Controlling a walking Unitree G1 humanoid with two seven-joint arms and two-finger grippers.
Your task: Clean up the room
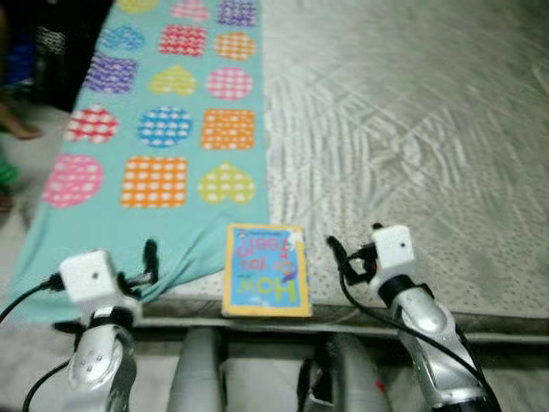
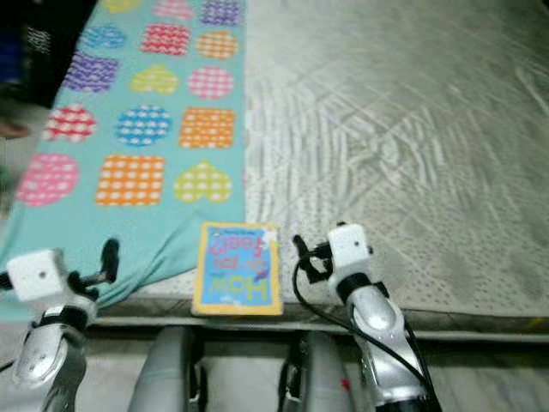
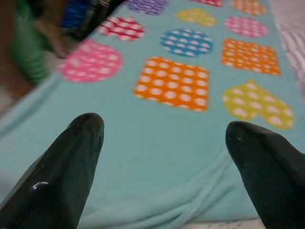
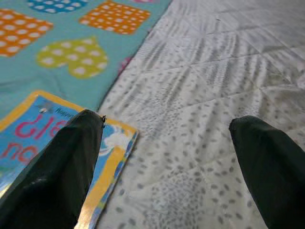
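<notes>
Your right gripper [image 4: 164, 162] hung spread and empty, the book [image 1: 267, 271] just beside its left finger. Your left gripper [image 3: 164, 164], also spread, faced the teal blanket [image 3: 157, 138]; its wrist view caught a person's foot [image 3: 50, 38].

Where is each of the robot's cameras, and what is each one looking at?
Left eye view: on the head, looking down at the bed, the book, both arms and the robot's legs.
Right eye view: beside it, same scene, slightly shifted.
Left wrist view: on the left arm, looking along the open left gripper at the teal blanket.
Right wrist view: on the right arm, looking along the open right gripper at the book's corner and the bed.
Both wrist views share the blanket's yellow heart.
</notes>
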